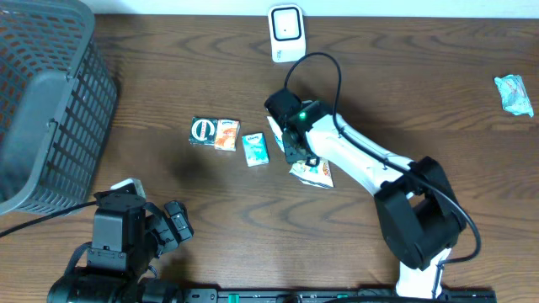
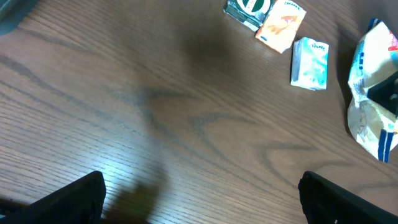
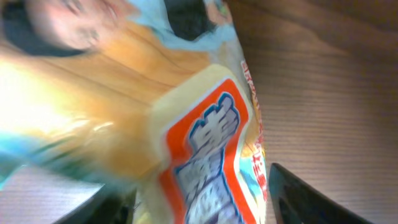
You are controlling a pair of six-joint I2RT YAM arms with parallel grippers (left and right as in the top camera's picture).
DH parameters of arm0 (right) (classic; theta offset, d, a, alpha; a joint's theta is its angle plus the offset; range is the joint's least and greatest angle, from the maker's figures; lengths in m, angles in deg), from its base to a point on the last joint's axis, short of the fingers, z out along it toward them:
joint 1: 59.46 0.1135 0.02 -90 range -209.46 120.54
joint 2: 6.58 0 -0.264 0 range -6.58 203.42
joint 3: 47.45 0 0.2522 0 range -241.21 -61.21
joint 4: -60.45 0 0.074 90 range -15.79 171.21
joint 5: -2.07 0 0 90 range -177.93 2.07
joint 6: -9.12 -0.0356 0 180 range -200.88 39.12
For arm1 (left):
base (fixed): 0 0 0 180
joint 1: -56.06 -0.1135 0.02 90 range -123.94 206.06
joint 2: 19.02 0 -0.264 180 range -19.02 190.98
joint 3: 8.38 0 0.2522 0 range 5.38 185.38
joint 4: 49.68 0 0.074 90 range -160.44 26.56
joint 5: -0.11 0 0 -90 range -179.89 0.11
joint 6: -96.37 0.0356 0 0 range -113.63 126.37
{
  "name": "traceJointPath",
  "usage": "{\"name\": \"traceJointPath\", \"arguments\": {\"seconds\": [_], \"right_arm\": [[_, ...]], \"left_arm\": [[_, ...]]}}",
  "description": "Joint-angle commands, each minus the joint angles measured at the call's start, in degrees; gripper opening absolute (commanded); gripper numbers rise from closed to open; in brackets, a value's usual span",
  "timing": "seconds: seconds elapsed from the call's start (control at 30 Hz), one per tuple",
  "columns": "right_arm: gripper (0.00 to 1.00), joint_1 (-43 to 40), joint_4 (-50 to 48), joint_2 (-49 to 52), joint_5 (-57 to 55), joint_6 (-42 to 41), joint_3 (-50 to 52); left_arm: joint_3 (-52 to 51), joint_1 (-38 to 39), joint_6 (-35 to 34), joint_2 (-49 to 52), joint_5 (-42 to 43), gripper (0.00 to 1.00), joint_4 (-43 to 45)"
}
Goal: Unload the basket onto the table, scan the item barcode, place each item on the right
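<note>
Right gripper (image 3: 199, 194), agape, over snack packet (image 3: 186, 124)

Overhead top-down; wrist cams near table (image 2: 155, 112)

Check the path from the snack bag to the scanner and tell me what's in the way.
Nothing on the table lies between the bag and the scanner; that strip of wood is bare. Only the right gripper over the bag and its cable loop above that stretch. The small packs sit off to the side.
</note>
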Motion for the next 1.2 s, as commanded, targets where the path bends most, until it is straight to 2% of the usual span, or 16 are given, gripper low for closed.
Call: {"name": "traceJointPath", "arguments": {"seconds": [0.0, 0.03, 0.1, 0.17, 0.23, 0.4, 0.53, 0.63, 0.73, 0.8, 1.03, 1.17], "right_arm": [[0.59, -2.3, 2.1, -6.1, 3.7, -1.6, -5.3], [0.48, -2.9, 2.8, -7.4, 5.6, -1.6, -5.7], [0.35, -3.3, 4.5, -8.1, 7.5, -1.6, -5.7], [0.16, -3.3, 7.6, -8.0, 8.5, -1.6, -5.2], [0.11, -3.3, 9.2, -7.9, 9.4, -1.6, -3.6], [0.13, -2.1, 5.9, -7.8, 9.6, -4.0, 4.8], [0.13, -0.7, -0.1, -7.8, 15.1, -5.0, 10.5], [0.07, -0.5, -4.1, -7.8, 18.9, -5.0, 13.4], [0.02, -0.3, -4.7, -7.8, 19.7, -5.0, 14.4], [0.02, -0.3, -4.7, -7.8, 19.7, -5.0, 14.4], [0.08, -0.2, -6.9, -7.8, 19.1, -5.1, 14.4], [0.02, 0.1, -7.6, -7.0, 15.3, -6.8, 14.8]], "left_arm": [[-0.1, -0.1, 0.1, -0.2, -0.5, 0.98, -0.2], [-0.1, -0.1, 0.1, -0.2, -0.5, 0.97, -0.2], [-0.1, -0.1, 0.1, -0.2, -0.5, 0.98, -0.2], [-0.1, -0.1, 0.1, -0.2, -0.5, 0.98, -0.2], [-0.1, -0.1, 0.1, -0.2, -0.5, 0.98, -0.2], [-0.1, -0.1, 0.1, -0.2, -0.5, 0.98, -0.2], [-0.1, -0.1, 0.1, -0.2, -0.5, 0.98, -0.2], [-0.1, -0.1, 0.1, -0.2, -0.5, 0.98, -0.2], [-0.1, -0.1, 0.1, -0.2, -0.5, 0.98, -0.2], [-0.1, -0.1, 0.1, -0.2, -0.5, 0.98, -0.2], [-0.1, -0.1, 0.1, -0.2, -0.5, 0.98, -0.2], [-0.1, -0.1, 0.1, -0.2, -0.5, 0.98, -0.2]]}}
